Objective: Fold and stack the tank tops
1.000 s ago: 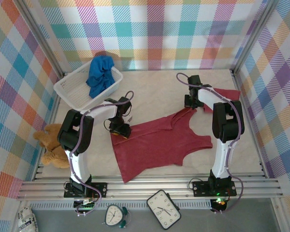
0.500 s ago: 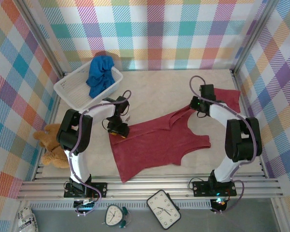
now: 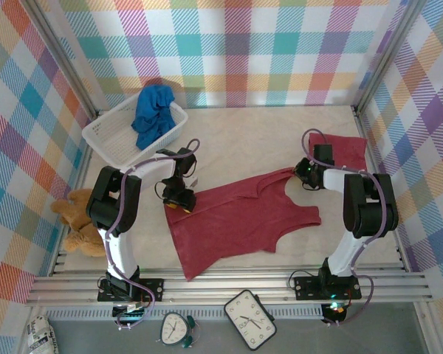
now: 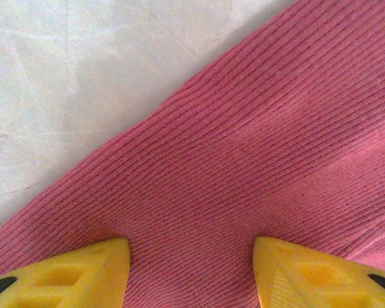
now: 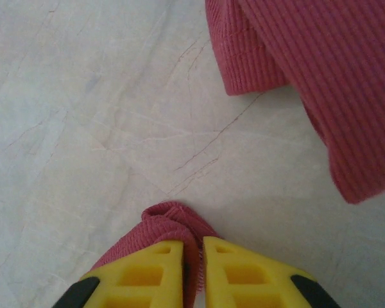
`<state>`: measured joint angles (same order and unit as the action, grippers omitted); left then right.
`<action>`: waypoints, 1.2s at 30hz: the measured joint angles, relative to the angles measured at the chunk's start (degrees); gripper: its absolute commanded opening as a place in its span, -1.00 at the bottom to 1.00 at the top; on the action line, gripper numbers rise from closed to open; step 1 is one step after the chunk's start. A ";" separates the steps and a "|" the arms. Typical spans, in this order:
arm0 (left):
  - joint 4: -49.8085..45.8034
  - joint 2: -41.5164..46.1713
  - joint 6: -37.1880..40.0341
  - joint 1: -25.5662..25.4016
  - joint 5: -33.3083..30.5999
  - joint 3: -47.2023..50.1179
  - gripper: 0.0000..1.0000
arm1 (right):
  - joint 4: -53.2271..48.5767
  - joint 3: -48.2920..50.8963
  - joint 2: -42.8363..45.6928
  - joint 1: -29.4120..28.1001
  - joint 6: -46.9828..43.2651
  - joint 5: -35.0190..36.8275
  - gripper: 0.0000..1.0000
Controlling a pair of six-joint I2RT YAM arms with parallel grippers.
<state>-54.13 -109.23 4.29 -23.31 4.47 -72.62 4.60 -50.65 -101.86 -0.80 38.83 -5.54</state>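
Right wrist: right claw (image 5: 192,244) clamps the red top (image 5: 163,221) by its half-hidden strap, open table (image 5: 83,128) ahead; left wrist: left claw (image 4: 191,242) spread on it.

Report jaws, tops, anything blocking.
Left jaws open over spread red top. Right jaws pinching its strap. Second red top far right; blue top in basket.
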 measured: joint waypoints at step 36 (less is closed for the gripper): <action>-2.67 -0.09 -2.01 2.43 2.75 -2.86 -0.02 | 1.51 -1.09 -1.60 -0.72 7.56 -10.91 -0.98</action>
<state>-56.80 -109.32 2.28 -20.88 7.22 -75.48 6.11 -51.75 -103.46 -1.52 46.39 -16.45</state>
